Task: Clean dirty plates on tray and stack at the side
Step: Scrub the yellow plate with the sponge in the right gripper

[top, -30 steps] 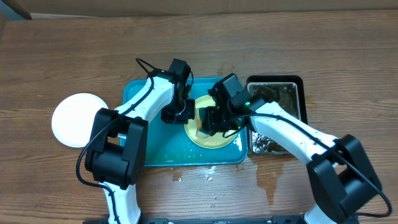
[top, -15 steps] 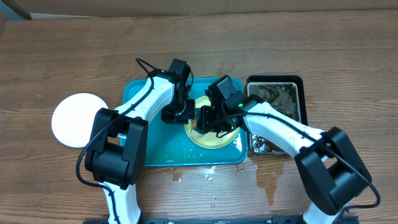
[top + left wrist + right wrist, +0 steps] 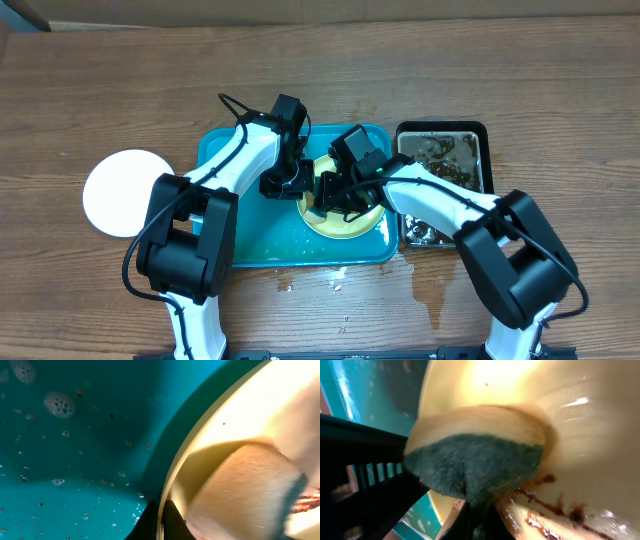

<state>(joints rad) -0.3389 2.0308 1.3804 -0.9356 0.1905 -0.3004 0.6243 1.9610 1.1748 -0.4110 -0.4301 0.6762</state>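
Observation:
A pale yellow-green plate [image 3: 345,222] lies in the teal tray [image 3: 220,150]. My left gripper [image 3: 292,185] is shut on the plate's left rim; the left wrist view shows its jaws [image 3: 162,522] pinching the rim [image 3: 200,445] over the wet tray floor [image 3: 75,460]. My right gripper [image 3: 335,195] is shut on a sponge [image 3: 475,455], green scouring side and tan top, pressed on the plate [image 3: 580,435]. Brown sauce streaks [image 3: 555,510] remain on the plate near the sponge. A clean white plate [image 3: 125,192] sits on the table left of the tray.
A black-rimmed pan [image 3: 478,135] of brown water stands right of the tray. Water drops [image 3: 335,285] lie on the wooden table in front of the tray. Soap bubbles [image 3: 59,405] float on the tray floor.
My right gripper has slid the sponge leftward across the plate, toward the left gripper. The left gripper and plate have stayed put.

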